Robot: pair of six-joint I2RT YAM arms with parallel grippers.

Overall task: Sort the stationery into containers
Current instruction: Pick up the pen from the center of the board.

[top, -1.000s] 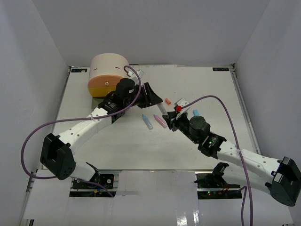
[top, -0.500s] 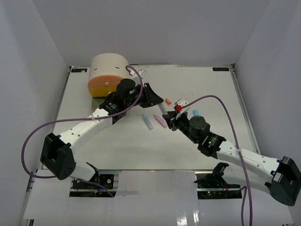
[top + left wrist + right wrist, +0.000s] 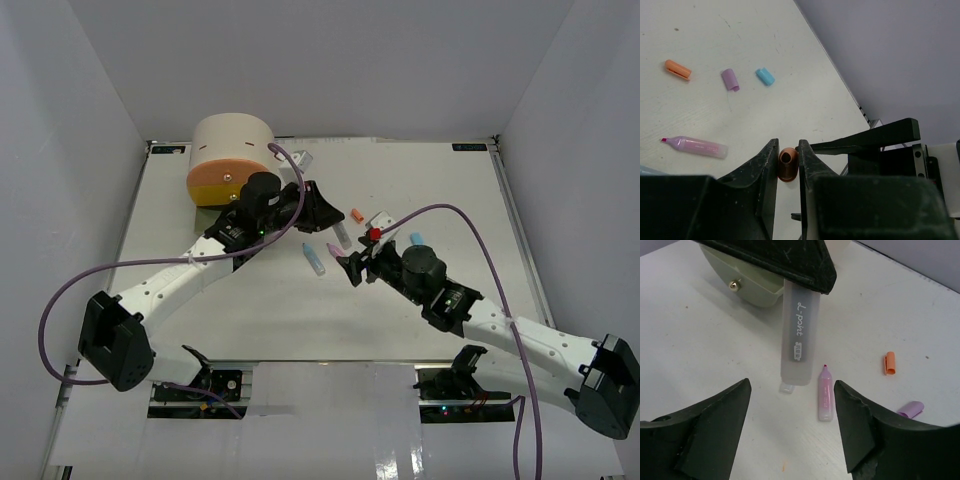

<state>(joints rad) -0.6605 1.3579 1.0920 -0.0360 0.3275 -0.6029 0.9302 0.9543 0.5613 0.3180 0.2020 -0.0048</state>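
Note:
My left gripper [image 3: 788, 145] is shut on a grey translucent marker [image 3: 800, 335]; its brownish round end [image 3: 788, 164] shows between the jaws. In the top view the left gripper [image 3: 333, 221] holds the marker [image 3: 343, 236] slanting down toward the table. My right gripper [image 3: 791, 386] stands open just below the marker's lower end, touching nothing; from above the right gripper [image 3: 360, 264] is beside it. A pink marker [image 3: 825, 395] lies on the table between the right fingers. The beige cabinet [image 3: 232, 150] stands at the back left, and a grey-green drawer [image 3: 747, 280] is pulled out.
A blue marker [image 3: 314, 259] lies left of the pink marker [image 3: 337, 253]. Loose caps lie on the table: orange cap [image 3: 678, 69], purple cap [image 3: 730, 79], blue cap [image 3: 765, 76]. White walls surround the table [image 3: 250, 310].
The left gripper closed on the grey marker. The right gripper then opened, let go of it and drew back a little toward the near side.

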